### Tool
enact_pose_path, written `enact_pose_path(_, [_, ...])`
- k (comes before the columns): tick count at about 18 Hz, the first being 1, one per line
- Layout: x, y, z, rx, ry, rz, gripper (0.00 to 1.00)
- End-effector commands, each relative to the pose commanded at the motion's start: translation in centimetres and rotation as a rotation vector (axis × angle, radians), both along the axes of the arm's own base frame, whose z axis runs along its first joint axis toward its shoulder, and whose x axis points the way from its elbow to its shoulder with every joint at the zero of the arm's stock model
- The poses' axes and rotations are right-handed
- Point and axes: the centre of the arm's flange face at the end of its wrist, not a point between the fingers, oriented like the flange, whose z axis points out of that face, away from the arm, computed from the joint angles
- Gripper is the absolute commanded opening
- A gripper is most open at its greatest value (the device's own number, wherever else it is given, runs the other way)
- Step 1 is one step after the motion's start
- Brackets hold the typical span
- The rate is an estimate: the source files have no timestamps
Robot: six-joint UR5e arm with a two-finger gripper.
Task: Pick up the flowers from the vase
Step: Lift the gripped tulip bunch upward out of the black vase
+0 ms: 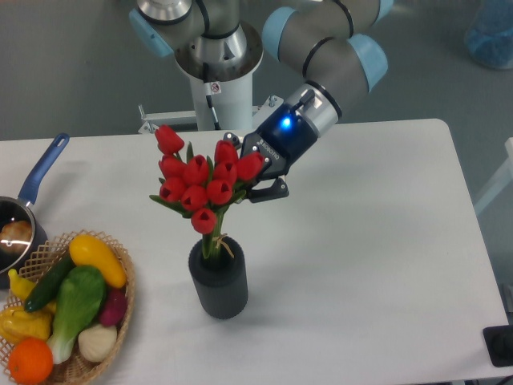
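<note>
White tabletop (377, 265) fills most of your view, with grey floor behind it and the arm's pedestal at the far edge. Your gripper (250, 183) sits at the right side of the flowers (200, 188), its fingers partly buried behind the red heads, so you can judge them clamped on the bunch near the top of the stems, though the contact itself is hidden. The flowers stand nearly upright with their tied stems reaching down into the mouth of the vase (218, 281), so the bunch is not yet free of it. Your main risk is the stem ends catching the rim: any sideways pull before they clear could tip the vase or drag it along the table. A grip this close to the blooms may also let the bunch pivot or slide through the fingers, and could crush a head. You have plenty of open space above and across the right half of the table. To the left it is tighter: the wicker basket (120, 301) of toy vegetables lies near the vase, and the saucepan (40, 172) sits at the left edge, so lift straight up and favour the right.
</note>
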Motion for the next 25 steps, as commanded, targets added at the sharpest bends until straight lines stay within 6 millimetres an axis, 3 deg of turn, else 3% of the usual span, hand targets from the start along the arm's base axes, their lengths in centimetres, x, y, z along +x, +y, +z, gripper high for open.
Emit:
enact_pose_path(4, [0.1, 0.1, 0.8, 0.002, -0.005, 0.004, 0.04])
enact_pose_path(9, [-0.3, 0.4, 3.4, -0.016, -0.047, 0.03, 0.04])
enact_pose_path(17, [-1.2, -0.3, 4.0, -0.01, -0.034, 0.05, 0.04])
enact_pose_path(19, [-2.5, -1.2, 5.1, -0.006, -0.011, 0.078, 0.04])
enact_pose_path(25, [-3.6, -3.6, 6.5, -0.001, -0.004, 0.134, 0.04])
